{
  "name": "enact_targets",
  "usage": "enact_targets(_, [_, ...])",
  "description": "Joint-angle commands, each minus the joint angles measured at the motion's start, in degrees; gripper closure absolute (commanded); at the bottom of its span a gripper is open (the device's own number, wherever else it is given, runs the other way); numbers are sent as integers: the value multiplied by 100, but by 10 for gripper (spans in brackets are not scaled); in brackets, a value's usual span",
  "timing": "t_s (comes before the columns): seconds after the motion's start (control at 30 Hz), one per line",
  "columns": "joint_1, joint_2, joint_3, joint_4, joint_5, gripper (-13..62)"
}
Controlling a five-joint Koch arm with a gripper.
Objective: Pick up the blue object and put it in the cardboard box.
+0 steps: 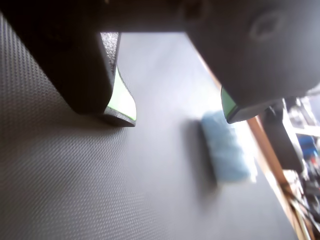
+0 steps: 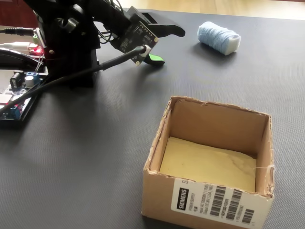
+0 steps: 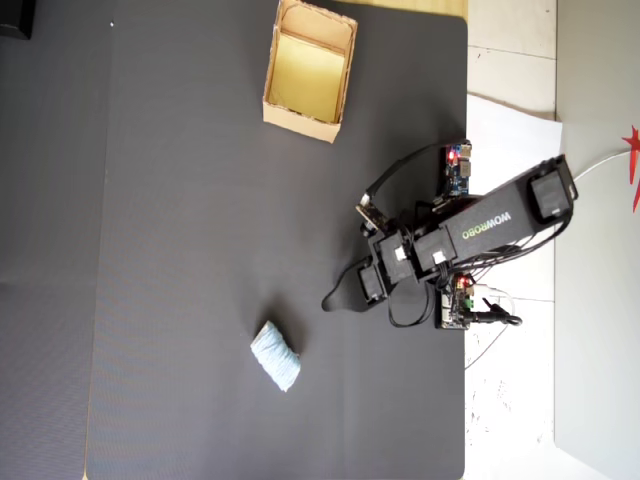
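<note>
The blue object [image 2: 218,37] is a pale blue soft roll lying on the black mat, apart from everything else. In the wrist view the blue object [image 1: 227,150] lies ahead of the right jaw tip, outside the gap. My gripper [image 1: 176,116] is open, its green-padded jaws wide apart with only bare mat between them. The fixed view shows the gripper [image 2: 167,46] low over the mat, left of the roll. The cardboard box [image 2: 162,191] stands open and empty near the front. From overhead the gripper [image 3: 333,297] is between the roll [image 3: 275,355] and the far box [image 3: 300,118].
Circuit boards [image 2: 14,95] and a black cable [image 2: 71,76] sit beside the arm base [image 2: 71,52]. The mat's right edge [image 3: 466,150] borders white paper [image 3: 510,140]. In the wrist view a wooden strip [image 1: 272,160] runs along the mat just past the roll.
</note>
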Motion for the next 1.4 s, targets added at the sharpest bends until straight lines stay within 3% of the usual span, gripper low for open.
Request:
enact_targets(0.0, [-211,510,-9,466,352,155])
enact_targets(0.13, [-202,510,-343,712,1274,155])
enact_targets(0.53, [-193,123,-2435,1608,1002,155])
enact_targets(0.93, [-290,-3023,-6144,3929,396,159])
enact_targets(1.17, [-369,-4395,-7137,4192,167,162])
enact_targets(1.37, [-360,-4939,-7436,4175,123,162])
